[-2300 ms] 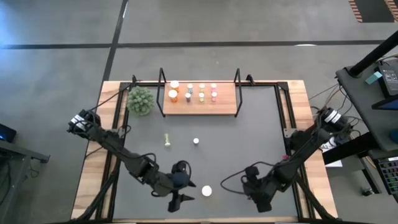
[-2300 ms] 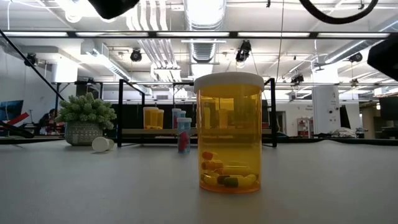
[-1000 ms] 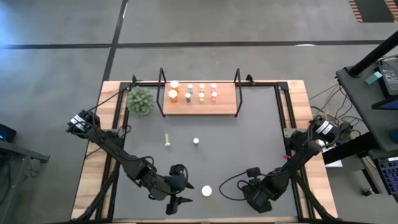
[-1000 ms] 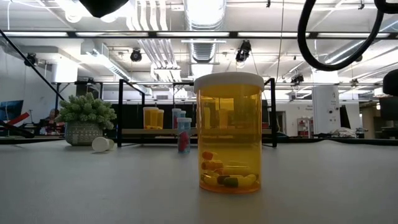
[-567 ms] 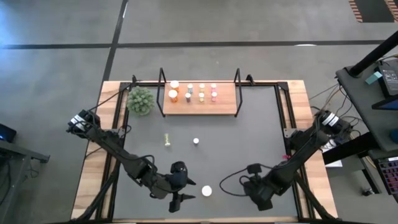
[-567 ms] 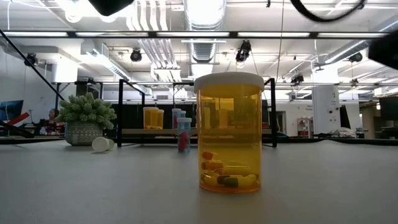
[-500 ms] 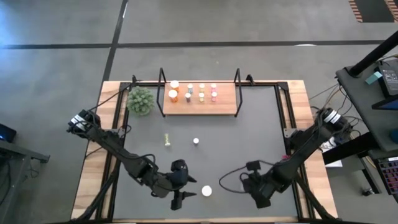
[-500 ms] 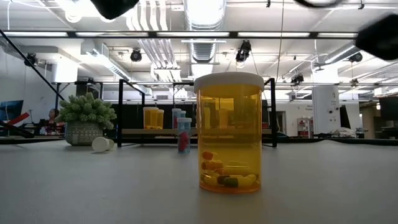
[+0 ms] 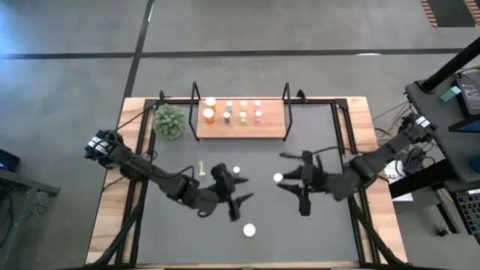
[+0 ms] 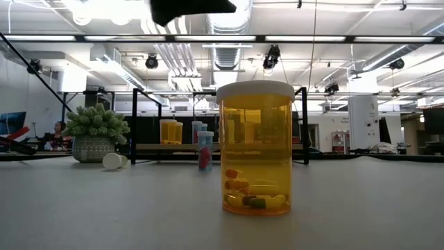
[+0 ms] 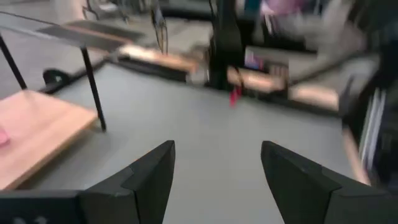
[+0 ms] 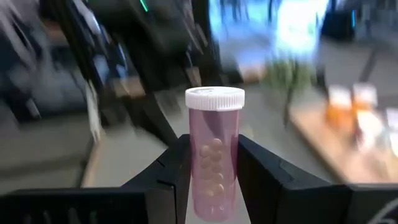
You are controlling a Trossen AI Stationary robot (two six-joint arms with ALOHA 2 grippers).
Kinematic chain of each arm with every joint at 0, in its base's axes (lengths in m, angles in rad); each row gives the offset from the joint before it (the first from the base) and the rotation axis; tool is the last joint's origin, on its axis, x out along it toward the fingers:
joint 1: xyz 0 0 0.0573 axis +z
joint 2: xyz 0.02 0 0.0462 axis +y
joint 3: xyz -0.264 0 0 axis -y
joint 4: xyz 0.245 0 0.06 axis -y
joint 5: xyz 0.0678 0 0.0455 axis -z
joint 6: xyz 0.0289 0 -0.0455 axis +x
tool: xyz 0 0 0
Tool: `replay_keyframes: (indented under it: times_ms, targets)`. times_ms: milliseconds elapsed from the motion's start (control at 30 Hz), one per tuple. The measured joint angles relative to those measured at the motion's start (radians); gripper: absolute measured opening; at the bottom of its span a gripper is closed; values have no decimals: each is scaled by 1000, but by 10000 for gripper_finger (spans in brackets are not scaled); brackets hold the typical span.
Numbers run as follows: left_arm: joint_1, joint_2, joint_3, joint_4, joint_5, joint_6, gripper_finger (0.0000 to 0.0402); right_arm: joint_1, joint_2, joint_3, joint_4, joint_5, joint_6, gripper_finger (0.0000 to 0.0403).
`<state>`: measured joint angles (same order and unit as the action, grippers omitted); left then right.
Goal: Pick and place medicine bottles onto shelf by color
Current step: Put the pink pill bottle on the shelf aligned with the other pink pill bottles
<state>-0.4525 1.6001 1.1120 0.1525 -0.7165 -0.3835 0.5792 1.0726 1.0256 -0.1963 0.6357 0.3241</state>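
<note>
So the surface (image 9: pixel 322 225) is a dark grey mat with wooden strips down both side edges, and both arms are hanging over the middle of it. Along the far edge sits the shelf (image 9: pixel 271 129), a light wooden board with black wire frames at each end, carrying two orange bottles (image 9: pixel 209 114) toward its left end and six small bottles (image 9: pixel 243 111) in a tidy block beside them. A green spiky plant (image 9: pixel 169 121) sits just off the shelf's left end, toward the far left corner.

Near the front edge, roughly centred, stands a big orange bottle (image 10: pixel 255 148) with a white cap and a few pills at the bottom. A small white-capped bottle (image 9: pixel 236 170) stands mid-surface, and a yellowish bottle (image 9: pixel 202 168) lies on its side left of that.

The right hand (image 12: pixel 213 180) is clenched on a pink bottle (image 12: pixel 214 152), held upright with its white cap sticking up above the fingers, over the middle of the surface, right of centre. The left hand (image 11: pixel 216 180) is spread apart with nothing between its fingers, hanging left of centre.
</note>
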Motion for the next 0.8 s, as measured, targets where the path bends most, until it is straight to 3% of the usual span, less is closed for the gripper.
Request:
replay_keyframes:
  times_ms: [133,267,367,500,800]
  targets:
    - [45,0,-4,188,1,38,224,-21,-10,0,299,-3,-169,104]
    - [61,0,-2,381,1,269,224,-37,6,2,473,-5,-252,104]
    - [60,0,5,504,2,392,224,-49,15,2,486,-5,-272,104]
    - [61,0,10,588,3,398,224,-64,28,3,492,-8,-239,104]
    - [92,0,43,599,3,437,224,-98,133,123,488,-15,-344,105]
